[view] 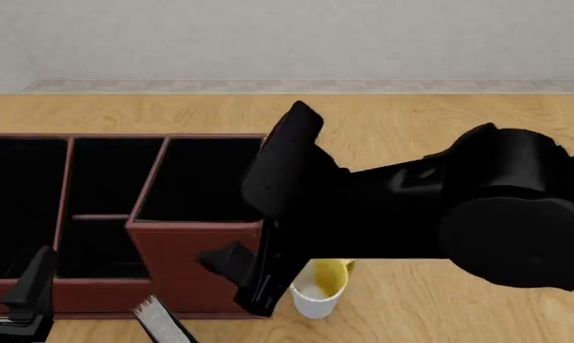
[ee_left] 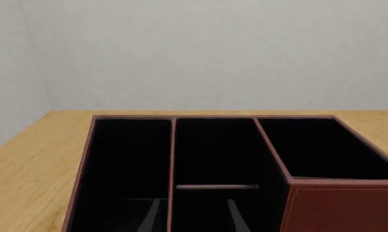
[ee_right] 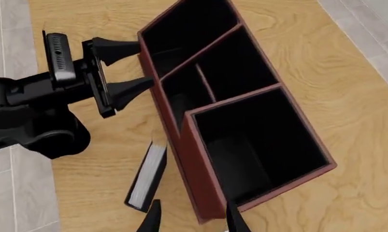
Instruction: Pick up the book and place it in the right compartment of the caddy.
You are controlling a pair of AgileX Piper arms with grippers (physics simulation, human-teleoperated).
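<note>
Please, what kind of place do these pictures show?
Most likely a simulated tabletop test scene, not a real room: a bare wooden table against a plain grey wall, holding only a caddy, a book and a mug.

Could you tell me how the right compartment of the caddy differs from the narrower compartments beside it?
The right compartment is wider than the narrower compartments. Its front wall stands taller, while theirs sits lower. It is one undivided space, whereas the middle section is split by a cross divider. All share a black interior and the caddy's reddish-brown walls, and none holds the book, which lies on the table outside.
</note>
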